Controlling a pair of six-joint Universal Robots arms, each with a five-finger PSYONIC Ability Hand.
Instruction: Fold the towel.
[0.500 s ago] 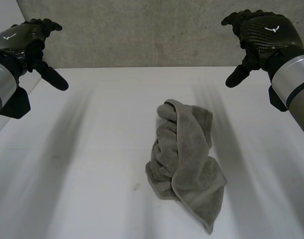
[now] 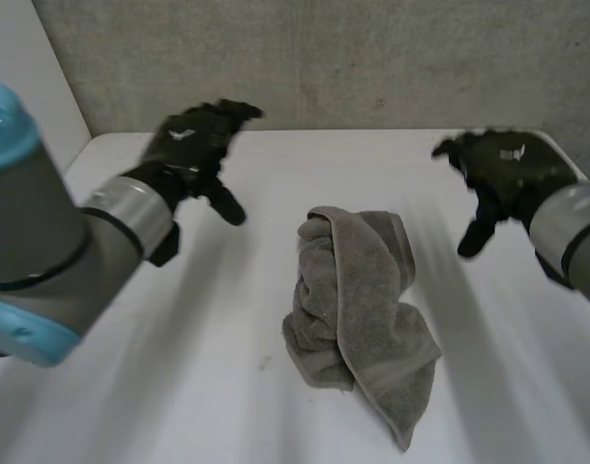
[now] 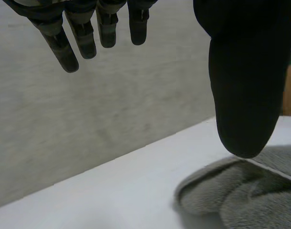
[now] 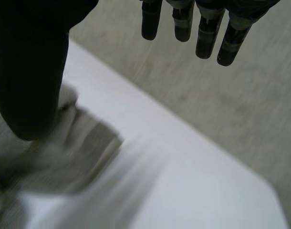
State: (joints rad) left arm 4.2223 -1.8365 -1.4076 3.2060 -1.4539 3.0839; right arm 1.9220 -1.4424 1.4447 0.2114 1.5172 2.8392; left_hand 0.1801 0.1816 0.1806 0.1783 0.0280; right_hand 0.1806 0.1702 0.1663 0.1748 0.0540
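Folding is not yet begun: the crumpled grey terry towel (image 2: 358,300) lies in a bunched heap on the white table (image 2: 160,387), between the two sets of fingertips and touched by neither. The black left hand (image 2: 193,145) hovers with fingers straight and thumb held wide. The black right hand (image 2: 508,169) is likewise spread, holding nothing. Spreading the towel flat and every fold remain, I judge.

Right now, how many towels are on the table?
1. The grey towel lies crumpled in the middle of the white table, between the open left hand and the open right hand, touching neither.
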